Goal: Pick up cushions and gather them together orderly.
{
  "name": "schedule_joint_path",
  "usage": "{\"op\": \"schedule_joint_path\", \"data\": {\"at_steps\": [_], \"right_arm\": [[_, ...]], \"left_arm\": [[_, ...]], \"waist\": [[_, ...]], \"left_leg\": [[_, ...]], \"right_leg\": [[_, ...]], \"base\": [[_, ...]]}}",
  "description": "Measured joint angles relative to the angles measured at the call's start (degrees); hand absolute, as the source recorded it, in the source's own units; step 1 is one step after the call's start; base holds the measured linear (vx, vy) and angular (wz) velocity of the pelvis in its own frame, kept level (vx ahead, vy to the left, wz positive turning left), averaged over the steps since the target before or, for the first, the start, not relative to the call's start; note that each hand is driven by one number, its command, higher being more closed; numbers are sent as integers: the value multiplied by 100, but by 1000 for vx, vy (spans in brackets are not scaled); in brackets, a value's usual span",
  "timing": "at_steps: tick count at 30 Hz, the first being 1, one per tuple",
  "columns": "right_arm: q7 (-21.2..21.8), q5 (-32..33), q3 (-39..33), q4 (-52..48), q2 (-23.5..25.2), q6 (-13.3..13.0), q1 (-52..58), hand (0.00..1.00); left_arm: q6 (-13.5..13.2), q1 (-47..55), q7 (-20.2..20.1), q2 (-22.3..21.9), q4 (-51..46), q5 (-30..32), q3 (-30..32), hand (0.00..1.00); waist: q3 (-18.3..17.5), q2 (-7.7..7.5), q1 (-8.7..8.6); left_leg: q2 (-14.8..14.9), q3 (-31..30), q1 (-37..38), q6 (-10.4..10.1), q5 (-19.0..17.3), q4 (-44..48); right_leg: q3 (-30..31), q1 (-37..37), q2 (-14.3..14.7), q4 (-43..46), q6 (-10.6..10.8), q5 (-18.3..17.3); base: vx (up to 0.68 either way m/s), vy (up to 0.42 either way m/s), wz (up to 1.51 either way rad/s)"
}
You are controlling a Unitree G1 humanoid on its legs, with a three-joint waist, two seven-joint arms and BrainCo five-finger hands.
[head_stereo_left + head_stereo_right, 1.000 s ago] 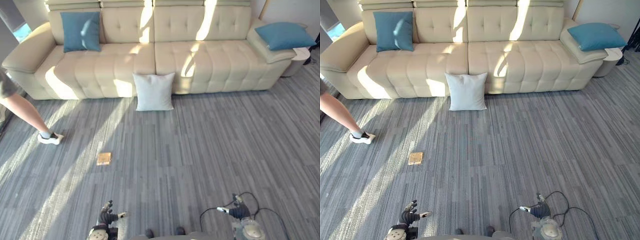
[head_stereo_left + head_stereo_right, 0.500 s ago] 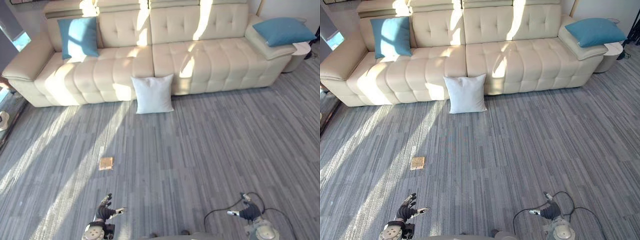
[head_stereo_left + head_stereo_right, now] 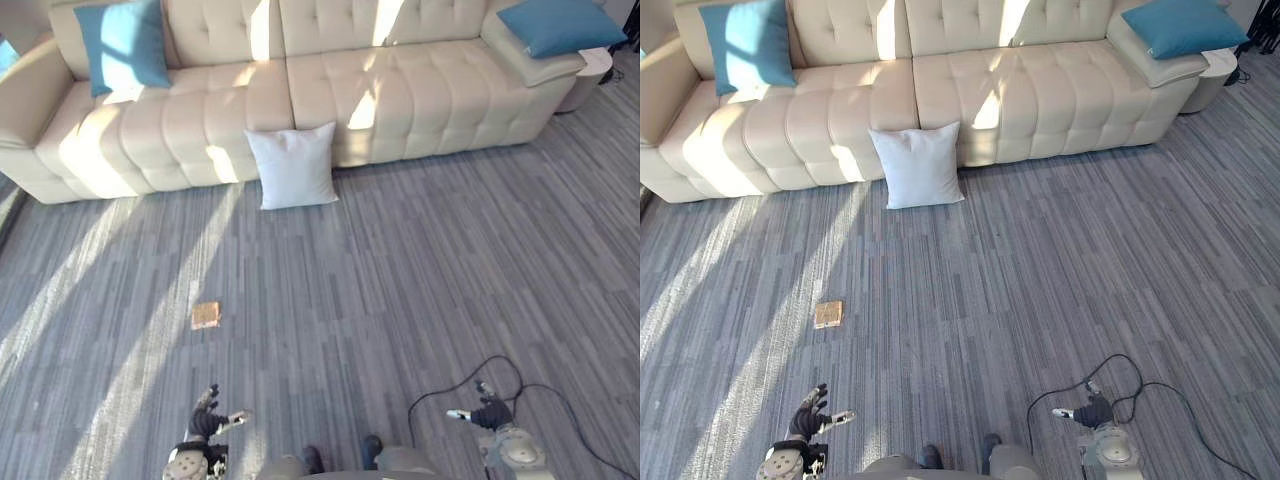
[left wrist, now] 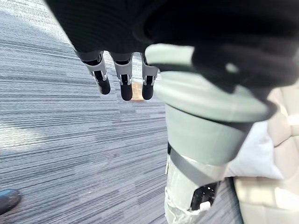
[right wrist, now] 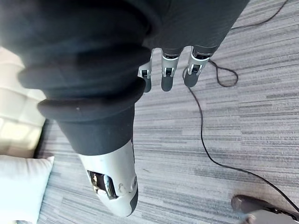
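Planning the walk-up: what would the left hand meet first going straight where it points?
Probably the tan square on the floor, straight ahead of the left hand; if it passes above it, the sofa.

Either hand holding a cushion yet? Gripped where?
Nothing held. Left hand and right hand both hang open and empty; the white cushion leans against the sofa front, untouched.

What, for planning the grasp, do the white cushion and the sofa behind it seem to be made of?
White cushion: likely matte woven fabric; no sheen, soft pointed corners. Sofa: cream leather or imitation, which is unclear; smooth tufted panels with a faint sheen in the sunlight.
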Motion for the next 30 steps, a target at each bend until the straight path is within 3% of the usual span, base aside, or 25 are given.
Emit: {"op": "schedule_joint_path", "data": {"at_steps": [2,3,5,6,7,8,9,10,12,13,14,15,16,18,19,20,21,22,23,24,26,27,29,30], "right_arm": [[-4,99,7,-1,-4,-1,5,0],[-13,104,13,-2,-4,-5,-5,0],[-19,109,12,-1,-21,-8,-26,0],[-19,107,13,-2,-19,-7,-20,0],[-20,107,7,-4,-24,-8,52,0],[-23,107,-7,1,-48,-1,-5,0],[-21,106,-15,-5,-26,-9,-119,0],[-19,106,-17,-7,-27,-10,-153,0],[-16,110,9,-18,-62,-13,-156,0],[-27,133,7,-22,-61,-15,-153,0],[-71,200,2,-50,-9,-16,-151,0],[-132,274,3,-96,46,-34,-153,0],[-145,340,2,-146,63,-36,-154,0],[-185,383,-12,-294,70,-44,-212,0],[-203,388,-21,-295,80,-49,-230,0],[-235,413,-44,-285,120,-44,-251,0],[-255,413,-48,-276,129,-47,-225,0],[-258,413,-41,-245,128,-52,-203,0],[-258,412,-14,-98,199,-50,-197,0],[-255,408,-10,-66,239,-50,-187,0],[-255,370,-45,-28,219,-36,-139,0],[-254,357,-46,-1,220,-36,-140,0],[-250,321,-25,83,251,-33,-153,0],[-242,305,3,165,278,-37,-178,0]], "left_arm": [[6,-84,14,31,-2,-35,-69,0],[6,-178,14,71,0,-66,-131,0],[3,-370,25,69,19,-107,-161,0],[-1,-424,24,71,58,-107,-176,0],[-5,-427,23,61,176,-104,-200,0],[-5,-468,24,14,252,-104,-198,0],[-6,-476,1,0,303,-103,-202,0],[-5,-476,2,-26,310,-103,-203,0],[-9,-440,1,-203,364,-101,-198,0],[-10,-419,-6,-237,377,-100,-196,0],[-8,-410,-6,-259,387,-101,-193,0],[-10,-411,-8,-285,353,-101,-192,0],[-11,-412,-10,-298,319,-101,-193,0],[-20,-413,-11,-352,239,-101,-170,0],[-16,-411,-13,-362,241,-101,-170,0],[-16,-338,-12,-368,245,-106,-171,0],[-12,-237,-9,-390,250,-107,-173,0],[-13,-192,-9,-396,259,-105,-175,0],[-9,-135,10,-373,336,-107,-159,0],[-8,-171,13,-351,357,-106,-155,0],[-9,-355,-5,-376,376,-101,-144,0],[-9,-358,-4,-373,385,-101,-142,0],[2,-336,1,-334,433,-99,-141,0],[12,-322,8,-294,439,-99,-166,0]], "waist": [[66,31,-8],[95,48,-40],[221,69,-140],[249,62,-219],[226,36,-293],[237,121,-290],[245,144,-308],[249,149,-313],[326,229,-236],[370,228,-178],[399,279,-59],[449,147,51],[451,121,107],[489,72,285],[495,70,334],[520,23,349],[478,96,349],[452,148,354],[382,5,369],[334,-82,343],[296,-161,306],[292,-165,303],[299,-166,294],[301,-178,292]], "left_leg": [[77,-105,278,-80,-95,-83],[152,-238,446,-105,-118,-202],[264,-482,828,-214,-116,-556],[339,-601,1056,-419,-134,-697],[458,-722,1187,-694,-180,-654],[559,-747,1209,-777,-159,-563],[610,-784,1101,-1252,127,-254],[611,-772,1029,-1448,344,6],[827,-786,166,-1560,1588,2344],[943,-730,-98,-1449,1468,3041],[1101,-587,-525,-1089,1080,4031],[1128,-385,-985,-879,838,4351],[1127,-241,-1242,-778,775,4368],[1120,197,-2190,-542,627,3596],[1081,225,-2345,-548,631,3179],[936,133,-2489,-667,735,2085],[797,-32,-2441,-930,1043,776],[785,-101,-2431,-845,1538,427],[630,-110,-2385,-296,1822,637],[542,-77,-2416,-273,1675,726],[348,10,-2424,53,1187,1246],[308,20,-2329,83,1054,1317],[174,51,-1655,84,605,1135],[107,68,-1204,103,467,938]], "right_leg": [[-313,-283,-66,-467,-11,-28],[-458,-440,-49,-1104,-85,153],[-603,-625,-5,-2003,-163,704],[-601,-690,38,-2385,-262,1230],[-514,-696,39,-2138,-712,1878],[-601,-745,47,-1802,-759,1640],[-649,-783,-12,-1411,-790,1239],[-668,-742,-42,-1296,-827,1107],[-738,214,62,-1888,-828,798],[-739,553,183,-2165,-828,798],[-695,1189,332,-2624,-841,789],[-618,1662,366,-2977,-838,777],[-594,1884,363,-3157,-831,747],[-369,2421,358,-3613,-728,630],[-295,2551,346,-3698,-673,582],[-190,2803,299,-3820,-498,448],[-89,3054,285,-3897,-342,268],[-7,3157,287,-3911,-248,141],[157,3280,124,-3830,-166,-13],[170,3272,20,-3799,-167,-4],[337,3064,-262,-2962,-66,66],[431,2973,-312,-2572,26,120],[786,2373,-499,-585,878,929],[805,1858,-603,698,941,935]], "base": [[418,10,32],[536,-53,64],[598,-108,77],[657,-178,79],[660,-199,65],[787,-268,46],[510,-185,19],[807,-300,22],[700,-250,12],[523,-137,-13],[704,-120,-35],[565,-76,-33],[666,-61,-29],[536,18,-47],[538,90,-65],[580,159,-59],[568,194,-61],[589,249,-59],[466,212,-30],[619,248,-6],[678,254,18],[710,273,6],[557,182,-1],[615,76,-4]]}}
